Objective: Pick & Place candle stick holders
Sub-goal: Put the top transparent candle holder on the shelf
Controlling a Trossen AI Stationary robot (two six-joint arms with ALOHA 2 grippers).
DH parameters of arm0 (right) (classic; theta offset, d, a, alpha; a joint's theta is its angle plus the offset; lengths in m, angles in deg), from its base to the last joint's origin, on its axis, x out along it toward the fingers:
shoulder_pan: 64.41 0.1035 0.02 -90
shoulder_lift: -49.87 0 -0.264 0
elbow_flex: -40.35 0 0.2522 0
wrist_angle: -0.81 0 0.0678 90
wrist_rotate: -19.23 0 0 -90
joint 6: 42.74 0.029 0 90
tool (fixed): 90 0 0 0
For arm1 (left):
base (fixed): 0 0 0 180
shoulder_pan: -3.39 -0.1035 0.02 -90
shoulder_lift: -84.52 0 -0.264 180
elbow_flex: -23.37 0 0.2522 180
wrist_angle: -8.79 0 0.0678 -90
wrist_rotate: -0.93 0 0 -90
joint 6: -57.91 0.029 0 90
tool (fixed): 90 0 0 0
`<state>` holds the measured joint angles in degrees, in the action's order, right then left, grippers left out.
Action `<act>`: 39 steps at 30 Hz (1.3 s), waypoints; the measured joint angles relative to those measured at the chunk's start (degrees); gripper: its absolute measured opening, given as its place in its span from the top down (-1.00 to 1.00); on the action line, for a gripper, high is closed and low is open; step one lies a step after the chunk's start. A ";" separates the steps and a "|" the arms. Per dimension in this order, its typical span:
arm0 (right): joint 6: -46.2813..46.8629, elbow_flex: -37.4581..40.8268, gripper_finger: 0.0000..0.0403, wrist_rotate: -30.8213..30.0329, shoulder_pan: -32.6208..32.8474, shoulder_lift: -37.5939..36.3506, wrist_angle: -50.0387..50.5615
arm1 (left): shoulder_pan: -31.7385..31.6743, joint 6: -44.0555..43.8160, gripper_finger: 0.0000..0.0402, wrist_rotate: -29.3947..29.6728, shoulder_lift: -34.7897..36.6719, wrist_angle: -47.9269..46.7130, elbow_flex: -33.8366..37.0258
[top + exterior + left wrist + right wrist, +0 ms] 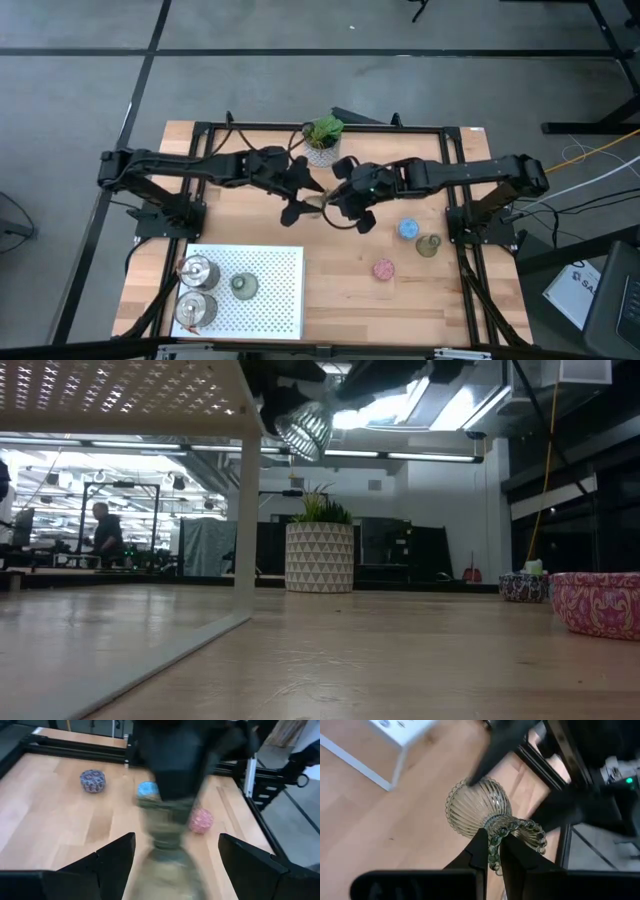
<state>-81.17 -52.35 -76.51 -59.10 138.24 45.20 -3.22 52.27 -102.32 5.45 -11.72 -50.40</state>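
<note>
Partial "SA" lettering on box point(578, 285)

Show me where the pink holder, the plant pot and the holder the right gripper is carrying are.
Pink holder point(384, 269), high view, middle of its top.
Plant pot point(319, 558), low view, middle of its patterned side.
Olive-grey holder point(477, 810), right wrist view, ribbed bowl; the right gripper point(490, 851) grips its beaded rim.

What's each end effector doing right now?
Left end effector: open, empty, facing the ribbed holder.
Right end effector: shut on the ribbed holder, held above the table.
</note>
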 joint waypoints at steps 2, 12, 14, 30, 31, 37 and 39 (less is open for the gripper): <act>-0.74 0.00 0.85 0.17 0.89 0.00 -0.50 | -0.05 -0.01 -0.41 0.04 -0.35 0.07 -0.09; -2.98 0.00 0.85 0.14 2.64 0.07 -2.90 | 0.94 1.93 -0.34 -5.10 -1.59 0.49 -0.17; -2.98 0.00 0.85 0.16 2.64 0.05 -2.98 | 1.11 1.97 -0.25 -5.27 -1.59 0.49 -0.17; -2.32 0.00 0.74 0.65 2.62 0.15 -4.04 | 0.92 1.62 0.41 -4.64 -1.44 0.06 -0.28; -1.73 0.00 0.70 0.67 2.62 0.15 -4.07 | 0.92 1.92 0.42 -4.62 -1.42 -0.36 -0.28; 3.48 0.00 0.50 0.69 2.62 -0.02 -4.64 | 0.94 3.54 0.42 -4.40 -1.54 -3.49 -0.04; 5.59 0.00 0.42 0.59 2.58 -0.02 -4.53 | 0.98 4.06 0.42 -4.42 -1.54 -4.27 -0.04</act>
<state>-75.58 -52.35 -75.92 -56.53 138.22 40.67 -2.23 56.32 -106.74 3.91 -15.99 -50.45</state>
